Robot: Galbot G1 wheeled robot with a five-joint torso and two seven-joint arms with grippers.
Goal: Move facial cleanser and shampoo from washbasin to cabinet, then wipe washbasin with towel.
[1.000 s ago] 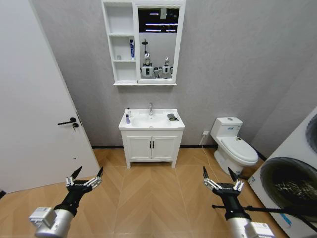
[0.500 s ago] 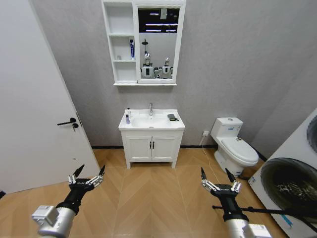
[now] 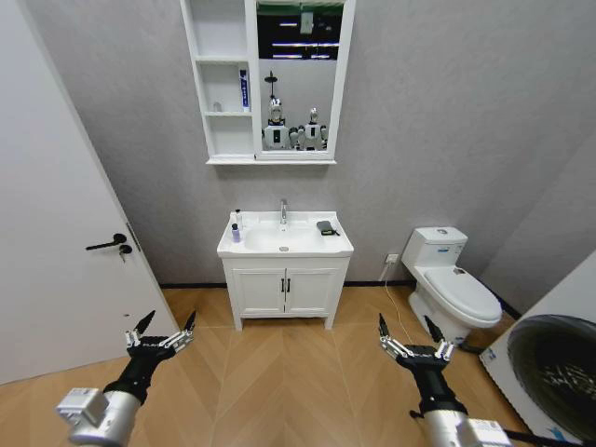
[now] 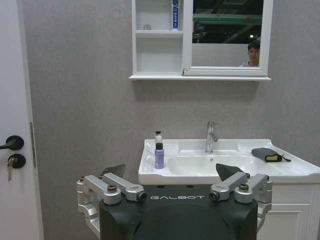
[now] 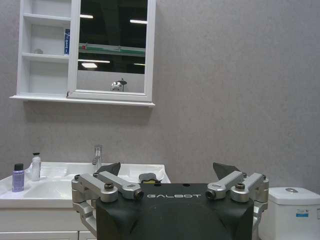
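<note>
So basically nothing's been done yet here. The robot stands well back from the washbasin (image 3: 285,239), out on the wood floor, with both arms held low in front of it. The left gripper (image 3: 160,333) and right gripper (image 3: 408,339) both have their jaws spread wide and hold nothing.

On the washbasin, to the left of the tap (image 3: 283,211), two small bottles stand side by side: a purple bottle (image 4: 159,156) and a white bottle (image 4: 158,138) just behind it. I'd guess those are the cleanser and shampoo, though I can't tell which is which. The towel (image 3: 325,227) lies folded on the rim right of the tap.

The cabinet (image 3: 220,88) hangs on the wall above the washbasin, and one shelf already holds a blue tube (image 3: 244,90). Moving both bottles and the wipe-down are all still left.
</note>
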